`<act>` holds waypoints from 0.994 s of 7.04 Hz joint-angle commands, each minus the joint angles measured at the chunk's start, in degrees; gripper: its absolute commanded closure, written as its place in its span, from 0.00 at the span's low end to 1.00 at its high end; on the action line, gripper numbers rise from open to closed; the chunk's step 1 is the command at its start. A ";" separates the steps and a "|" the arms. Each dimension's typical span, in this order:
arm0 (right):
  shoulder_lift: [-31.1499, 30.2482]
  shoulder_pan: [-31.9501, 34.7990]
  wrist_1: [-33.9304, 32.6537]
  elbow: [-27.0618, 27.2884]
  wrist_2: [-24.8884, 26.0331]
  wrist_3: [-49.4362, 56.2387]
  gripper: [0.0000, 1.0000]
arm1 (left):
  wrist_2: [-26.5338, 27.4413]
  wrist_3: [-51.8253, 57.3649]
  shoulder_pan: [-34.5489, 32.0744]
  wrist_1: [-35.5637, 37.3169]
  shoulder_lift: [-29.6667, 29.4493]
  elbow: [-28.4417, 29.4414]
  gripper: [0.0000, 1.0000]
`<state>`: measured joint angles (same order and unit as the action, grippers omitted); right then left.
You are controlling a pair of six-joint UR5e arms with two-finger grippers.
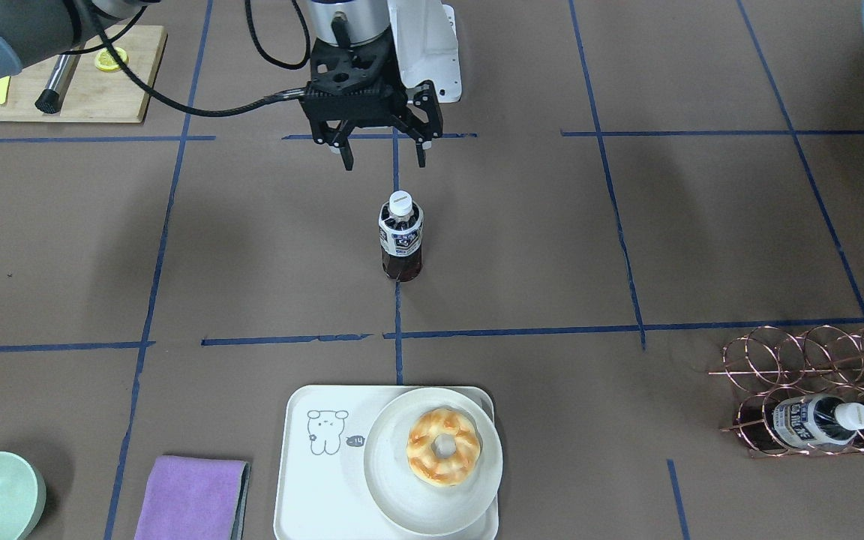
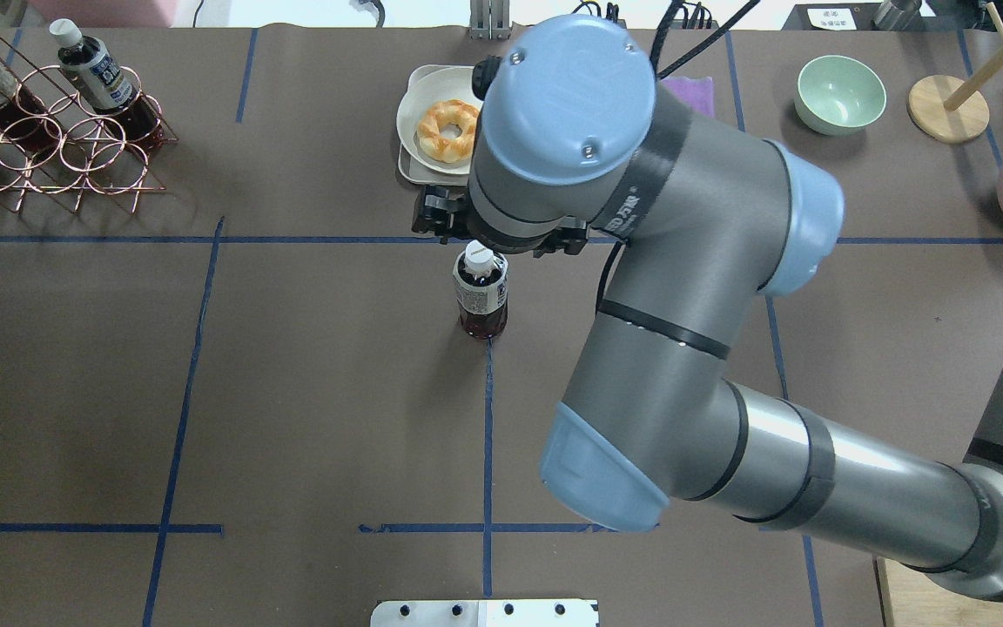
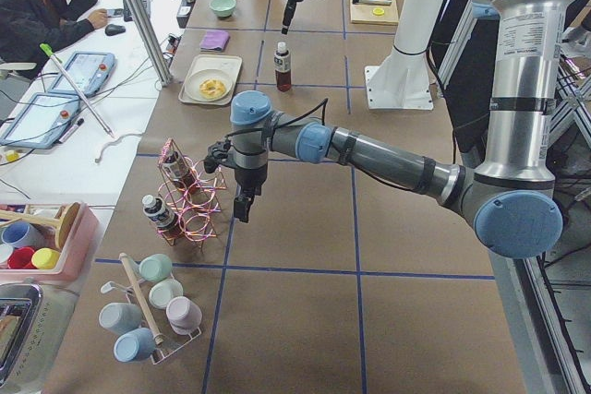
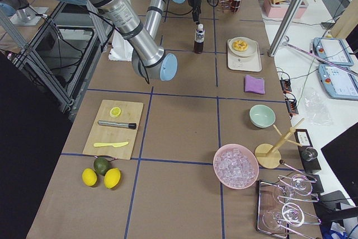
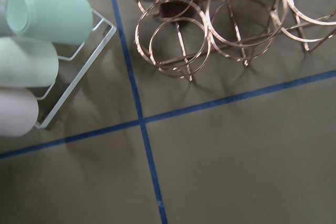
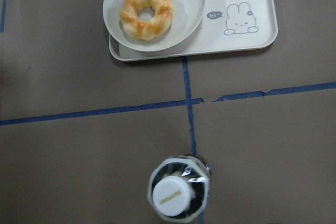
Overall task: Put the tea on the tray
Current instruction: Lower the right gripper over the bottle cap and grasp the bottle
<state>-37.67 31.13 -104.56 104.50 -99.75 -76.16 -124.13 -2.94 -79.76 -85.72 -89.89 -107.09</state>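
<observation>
Brown paper gridded with blue tape covers the desk. The tea point(image 1: 400, 236) stands upright near its middle, well apart from the tray point(image 1: 304, 495), whose one end a plate point(image 1: 394, 502) fills. The bottle looks light, stiff and probably slick (label film), so a grip at mid-body seems best. The right fingers point(image 1: 345, 154) hang spread and empty above it, toward the robot. Whether the left fingers point(image 3: 242, 209) are spread or closed, I cannot tell.

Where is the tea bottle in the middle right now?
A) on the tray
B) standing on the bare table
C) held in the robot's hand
B: the tea bottle stands upright on the table, short of the tray; the right hand is open, apart from it.
</observation>
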 commanded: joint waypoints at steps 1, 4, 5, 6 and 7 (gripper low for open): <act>3.65 -1.51 0.06 -5.27 1.92 -0.75 0.00 | -1.20 3.65 -1.28 1.79 -0.29 1.00 0.00; 2.60 -1.34 -0.03 -7.28 3.68 3.28 0.01 | -1.20 3.65 -1.28 1.26 0.42 1.00 0.00; 2.51 -1.07 -0.03 -7.81 3.77 4.34 0.02 | -1.20 3.65 -1.28 1.26 0.42 1.00 0.00; 2.07 -1.07 -0.12 -7.82 3.68 4.35 0.08 | -1.20 3.65 -1.28 1.26 0.42 1.00 0.00; 1.29 -1.07 -0.12 -7.82 3.60 5.13 0.15 | -1.20 3.56 -1.28 1.26 0.33 1.09 0.00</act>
<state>-35.62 30.01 -104.65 96.77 -96.10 -71.82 -125.33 0.68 -81.03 -84.46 -89.50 -106.05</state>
